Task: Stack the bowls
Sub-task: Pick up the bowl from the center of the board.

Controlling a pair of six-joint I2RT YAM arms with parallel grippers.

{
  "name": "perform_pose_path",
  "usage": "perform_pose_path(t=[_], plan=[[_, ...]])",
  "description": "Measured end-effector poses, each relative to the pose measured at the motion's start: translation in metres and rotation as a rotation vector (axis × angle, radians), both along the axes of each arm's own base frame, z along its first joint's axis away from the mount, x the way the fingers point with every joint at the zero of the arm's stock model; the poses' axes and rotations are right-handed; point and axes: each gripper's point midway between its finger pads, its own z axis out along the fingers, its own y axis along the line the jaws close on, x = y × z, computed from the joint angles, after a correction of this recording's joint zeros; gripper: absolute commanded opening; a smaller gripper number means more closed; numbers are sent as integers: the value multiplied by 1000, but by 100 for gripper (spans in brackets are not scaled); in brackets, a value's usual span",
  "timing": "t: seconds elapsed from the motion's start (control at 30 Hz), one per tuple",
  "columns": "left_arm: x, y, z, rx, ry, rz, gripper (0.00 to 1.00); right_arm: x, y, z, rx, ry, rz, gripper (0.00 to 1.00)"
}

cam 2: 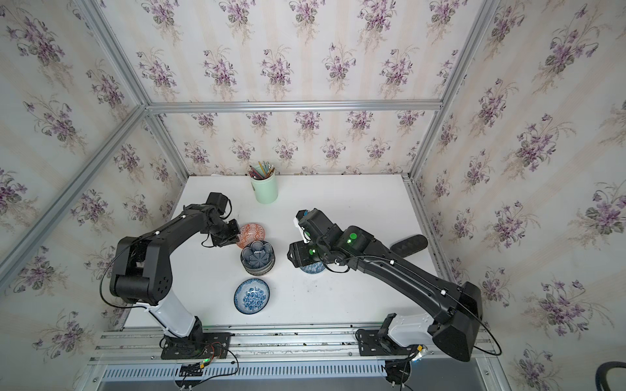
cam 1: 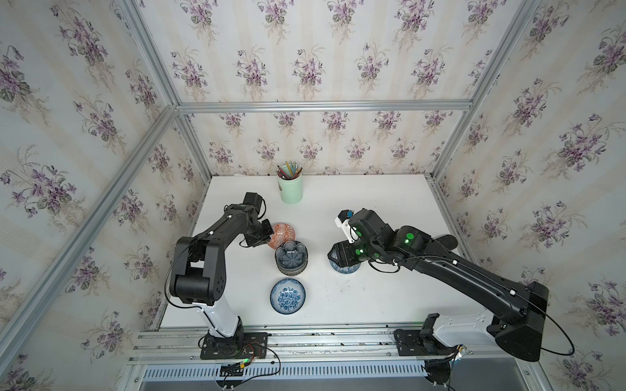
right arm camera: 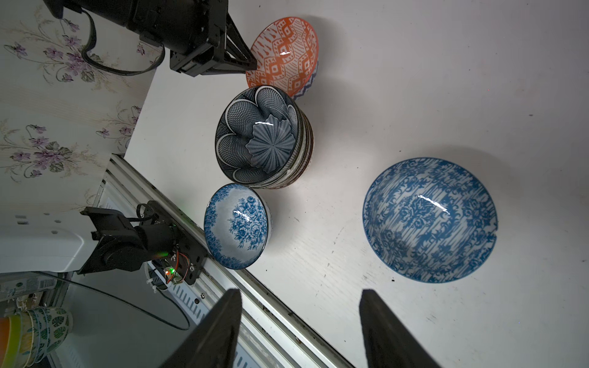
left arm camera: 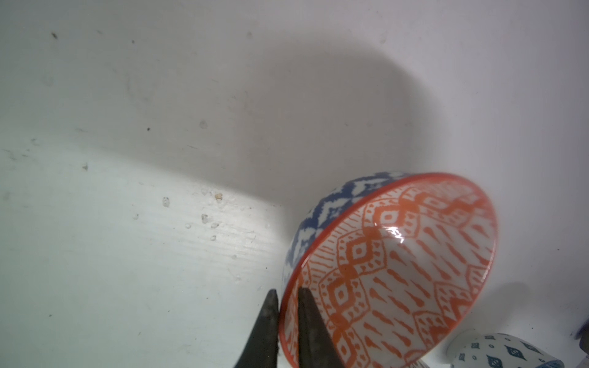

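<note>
Violet-sprigged wallpaper (cam 1: 305, 67) encloses a scuffed white tabletop (cam 1: 355, 203). In a top view, at centre frame, the glossy navy-petal stack (cam 1: 291, 258) stands between the orange bowl (cam 1: 284, 232) above and a blue floral bowl (cam 1: 288, 295) below. Left wrist view: the left gripper (left arm camera: 287, 293) pinches the tilted orange bowl's rim. Right wrist view: the right gripper (right arm camera: 301, 291) gapes wide and empty near a blue damask bowl (right arm camera: 430, 220).

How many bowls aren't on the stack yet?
3. The orange bowl, tilted, pinched by the left gripper behind the stack; the blue floral bowl in front of it; the blue damask bowl below the open right gripper. No others show.
</note>
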Motion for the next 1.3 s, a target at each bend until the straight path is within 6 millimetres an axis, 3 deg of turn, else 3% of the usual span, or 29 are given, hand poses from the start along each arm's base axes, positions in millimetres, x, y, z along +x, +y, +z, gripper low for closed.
perform_pose_path(t=[0.27, 0.6, 0.83, 1.0, 1.3], plan=[[0, 0, -2, 1, 5, -3, 15, 0, 1, -3, 2, 3, 0, 64], [2, -5, -1, -25, -4, -17, 0, -1, 0, -5, -2, 6, 1, 64], [7, -2, 8, -10, -16, -20, 0, -1, 0, -6, -3, 8, 1, 64], [21, -1, 34, -6, -59, -21, 0, -1, 0, -5, -2, 6, 0, 64], [31, -10, 106, -50, -160, -70, 0, 6, 7, 18, 37, -31, -5, 64]])
